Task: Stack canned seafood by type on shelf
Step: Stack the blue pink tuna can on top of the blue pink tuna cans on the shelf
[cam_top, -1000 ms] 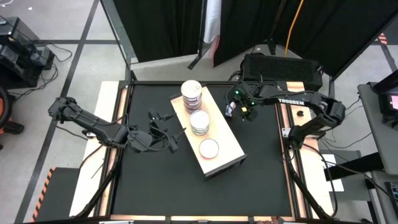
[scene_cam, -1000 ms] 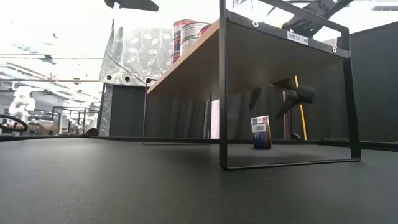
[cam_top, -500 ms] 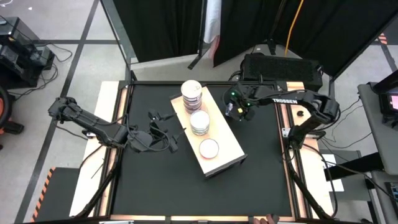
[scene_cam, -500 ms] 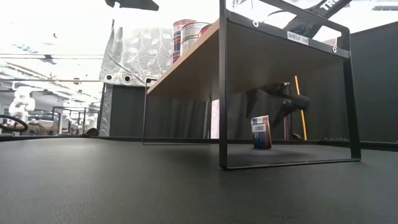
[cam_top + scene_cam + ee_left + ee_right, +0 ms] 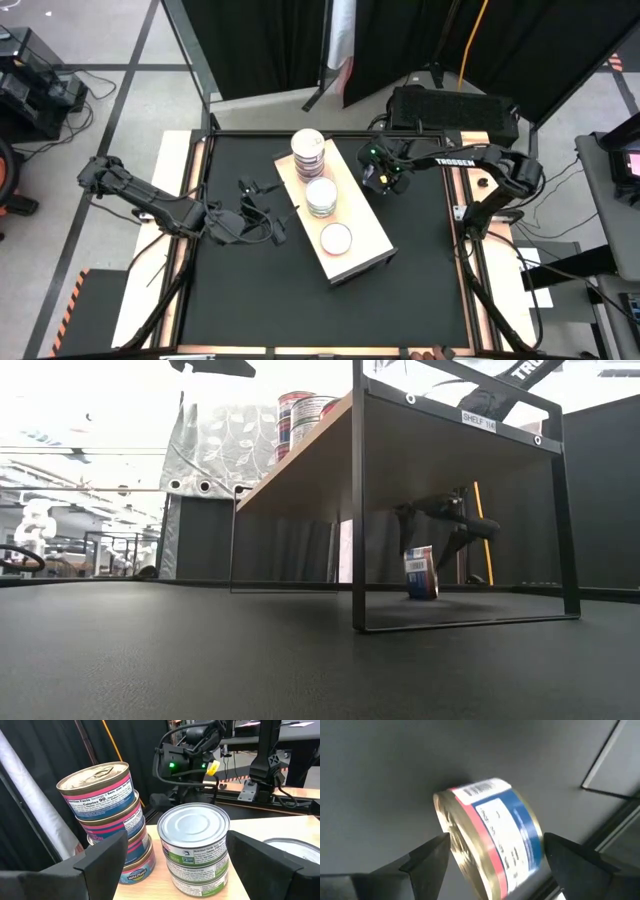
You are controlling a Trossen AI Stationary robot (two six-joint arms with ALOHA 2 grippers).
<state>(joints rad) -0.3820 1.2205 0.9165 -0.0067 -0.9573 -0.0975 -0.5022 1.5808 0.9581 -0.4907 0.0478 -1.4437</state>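
The pale wood shelf (image 5: 362,252) stands on a black frame in the middle of the table. On it are a tall stack of pink-labelled cans (image 5: 107,820), a shorter stack of green-labelled cans (image 5: 195,850) and a single can (image 5: 336,238). One more can (image 5: 492,837), with a blue, red and white label and gold ends, stands on its rim on the black tabletop beside the shelf's right side (image 5: 420,572). My right gripper (image 5: 492,865) is open, with one finger on either side of this can (image 5: 432,525). My left gripper (image 5: 262,213) is open and hovers at the shelf's left side.
The shelf's black metal frame (image 5: 358,500) stands close to the can on the tabletop. Black curtains and a black box (image 5: 452,108) lie beyond the far edge. Bare black tabletop stretches toward the near edge (image 5: 260,300).
My right gripper has moved toward the shelf and down, from above and to the right of the can on the tabletop, until its open fingers stand on either side of that can. The can has stayed on its rim. My left arm has kept still.
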